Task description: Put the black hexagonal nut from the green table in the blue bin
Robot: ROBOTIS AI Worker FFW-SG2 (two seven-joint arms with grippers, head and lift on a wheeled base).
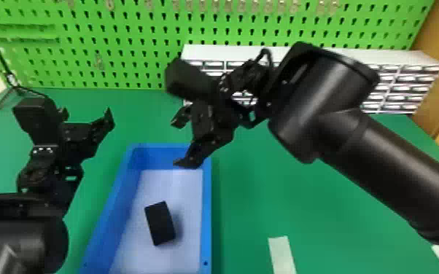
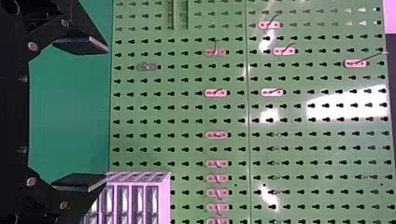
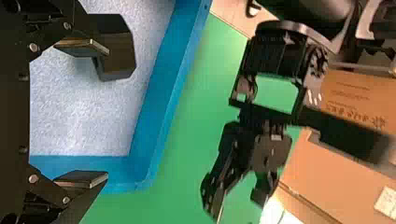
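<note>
A green pegboard [image 1: 120,78] rises behind the table [image 1: 251,204], with a white drawer cabinet [image 1: 237,53] in front of it. The black hexagonal nut [image 1: 160,223] lies inside the blue bin [image 1: 206,218], on its pale floor and well clear of the far wall; its six-sided outline is hard to confirm from the head view.

The right gripper [image 1: 179,143] is over the bin's far end, its fingers spread and holding nothing. The placing looks done, so what remains is probably a clean retreat. Swing aside, keeping the fingers wide; the tips already stand well above the rim, so a sideways move should clear the wall. There is no need to nudge the nut straighter. The left gripper [image 1: 86,114], beside the bin, is open and empty too, and should be left room as the right arm withdraws.

The table is a smooth, even green, marked near its front by a pale tape strip [image 1: 282,255]. Cardboard boxes [image 3: 322,182] stand beyond it in the right wrist view.
</note>
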